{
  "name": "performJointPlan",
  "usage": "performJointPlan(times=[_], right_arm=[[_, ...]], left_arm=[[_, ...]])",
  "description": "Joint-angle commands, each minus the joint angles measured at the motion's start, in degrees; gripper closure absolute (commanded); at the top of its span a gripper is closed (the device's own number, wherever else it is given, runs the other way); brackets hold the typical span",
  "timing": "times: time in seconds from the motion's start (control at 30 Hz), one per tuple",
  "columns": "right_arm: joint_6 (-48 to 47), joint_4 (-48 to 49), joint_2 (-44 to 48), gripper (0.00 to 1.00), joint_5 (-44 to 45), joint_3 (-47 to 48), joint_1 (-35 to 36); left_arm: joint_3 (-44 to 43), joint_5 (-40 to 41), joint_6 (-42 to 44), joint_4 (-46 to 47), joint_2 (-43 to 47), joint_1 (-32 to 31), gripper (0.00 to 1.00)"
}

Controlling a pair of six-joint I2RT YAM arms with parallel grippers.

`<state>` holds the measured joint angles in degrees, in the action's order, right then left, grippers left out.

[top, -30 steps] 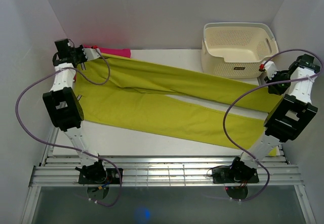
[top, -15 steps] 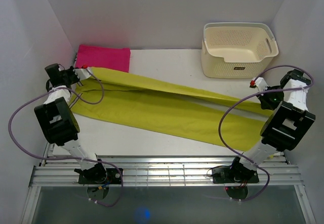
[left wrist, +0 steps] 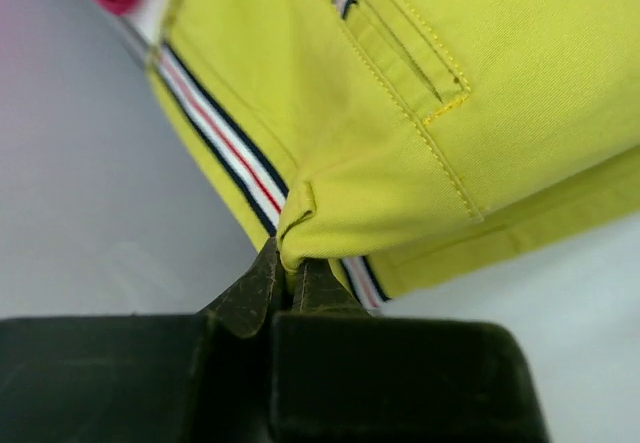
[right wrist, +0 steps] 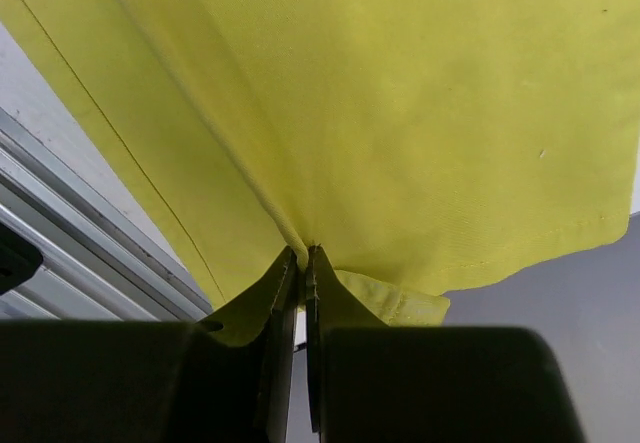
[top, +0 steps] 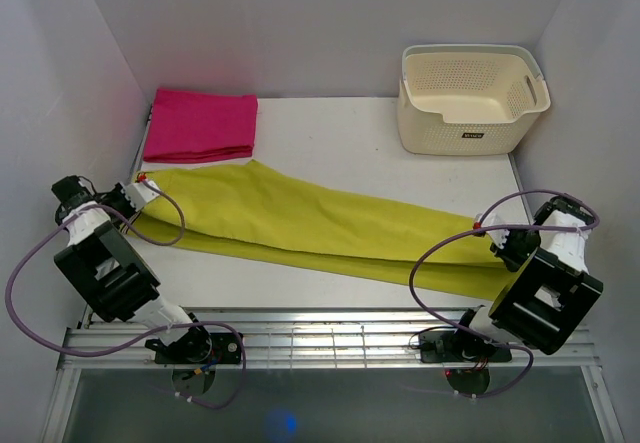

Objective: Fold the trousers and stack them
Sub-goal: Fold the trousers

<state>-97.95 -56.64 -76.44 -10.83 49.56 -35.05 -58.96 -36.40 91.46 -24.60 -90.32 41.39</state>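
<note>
The yellow-green trousers [top: 310,225] lie folded lengthwise, one leg over the other, in a long band across the front of the table. My left gripper [top: 140,185] is shut on the waist end at the left; its view shows the pinched waistband corner [left wrist: 295,228] beside a striped trim [left wrist: 225,143] and a pocket seam. At the right, my right gripper [top: 492,238] is shut on the leg-hem end, and in the right wrist view a fold of hem cloth [right wrist: 305,238] is nipped between the fingers.
A folded magenta-pink cloth [top: 202,123] lies at the back left. A cream perforated basket [top: 470,98] stands at the back right. White walls close in both sides. A metal rail [top: 320,328] runs along the near table edge.
Both grippers have pulled the far edge of the trousers toward the near side, laying the back leg over the front one. The arms have swung down and toward the near side, and the pink cloth shows fully.
</note>
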Motion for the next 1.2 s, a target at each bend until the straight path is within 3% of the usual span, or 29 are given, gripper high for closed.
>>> performJointPlan(times=[0.0,0.3,0.57,0.7,1.03,1.17], right_arm=[[-3.39,5.05,1.91,0.92,5.20,-1.57,-1.16],[-0.84,9.45,-2.30,0.92,7.67,-3.16,-1.16],[0.57,2.42,-2.83,0.92,2.39,9.31,-1.34],[-2.94,-0.92,-0.47,0.92,2.48,10.91,-2.65],[-13.31,-1.02,8.50,0.92,5.64,-1.20,-8.90],[-13.76,6.25,10.79,0.92,7.49,-12.01,-8.72]], left_arm=[[2.88,5.00,6.36,-9.68,1.21,0.89,1.00],[3.94,16.27,0.48,-2.38,-6.09,0.80,1.00],[-9.23,10.92,-10.41,-7.48,-7.76,1.24,1.00],[-12.05,11.53,-11.39,-8.45,-8.73,1.24,1.00],[-11.01,12.32,-9.55,-8.62,-9.26,3.79,1.00],[-7.49,14.33,-8.67,-6.43,-9.69,3.70,1.00]])
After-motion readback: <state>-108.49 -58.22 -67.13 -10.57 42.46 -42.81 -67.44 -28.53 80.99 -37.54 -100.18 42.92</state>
